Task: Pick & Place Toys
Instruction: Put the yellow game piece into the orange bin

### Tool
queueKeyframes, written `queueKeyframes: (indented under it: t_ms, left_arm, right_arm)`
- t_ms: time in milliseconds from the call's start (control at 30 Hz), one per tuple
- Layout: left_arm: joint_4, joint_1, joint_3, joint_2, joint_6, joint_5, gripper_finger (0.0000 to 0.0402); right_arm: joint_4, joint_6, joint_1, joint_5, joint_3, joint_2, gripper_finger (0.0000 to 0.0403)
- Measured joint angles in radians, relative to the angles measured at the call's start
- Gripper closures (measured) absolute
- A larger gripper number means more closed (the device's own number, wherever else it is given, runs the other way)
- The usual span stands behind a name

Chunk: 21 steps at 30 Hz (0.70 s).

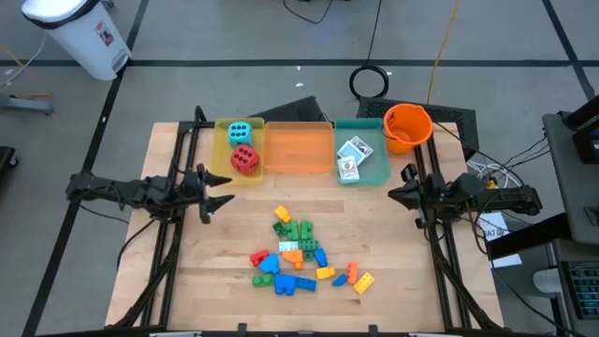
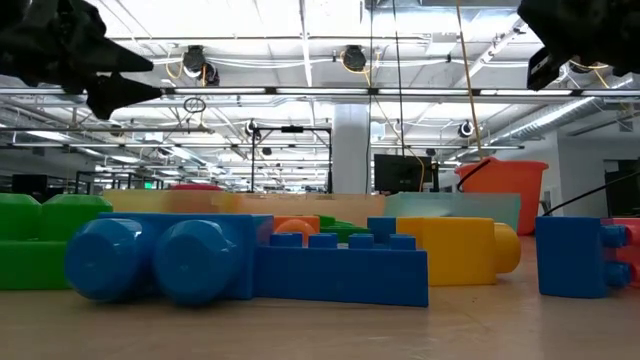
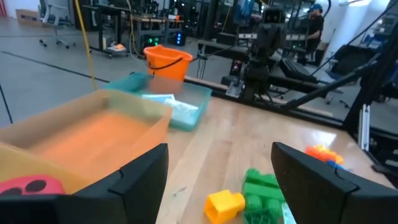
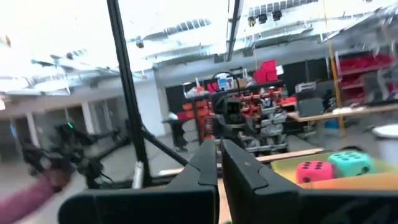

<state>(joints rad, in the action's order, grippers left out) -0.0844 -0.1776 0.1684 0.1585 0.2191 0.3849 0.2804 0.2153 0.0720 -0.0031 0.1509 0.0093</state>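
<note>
My left gripper holds its fingers spread to take a brick; my right gripper's are pressed together, idle.

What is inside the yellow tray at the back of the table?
The yellow tray holds two foam dice: the cyan die and the red die in front of it. Whatever lies under the dice is covered.
</note>
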Motion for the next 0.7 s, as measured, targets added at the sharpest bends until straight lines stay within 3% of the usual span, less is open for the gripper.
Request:
queueKeyframes:
  t_ms: [233,433,567,700]
  left_arm:
    - [-0.105,0.000,0.000,-0.139,0.002,0.009,0.0117]
    - [-0.140,0.000,0.001,-0.151,0.001,0.036,0.0117]
    - [-0.177,0.000,0.000,-0.138,0.028,0.035,0.0117]
    - [-0.176,0.000,0.001,-0.138,0.052,0.035,0.0117]
  right_arm:
    - [0.021,0.058,0.001,0.003,-0.038,0.006,0.0403]
    - [0.303,0.156,0.028,-0.002,-0.128,0.084,0.0389]
    - [0.380,0.126,0.096,-0.032,-0.129,0.209,0.0336]
    - [0.468,0.037,0.206,-0.076,-0.103,0.356,0.0252]
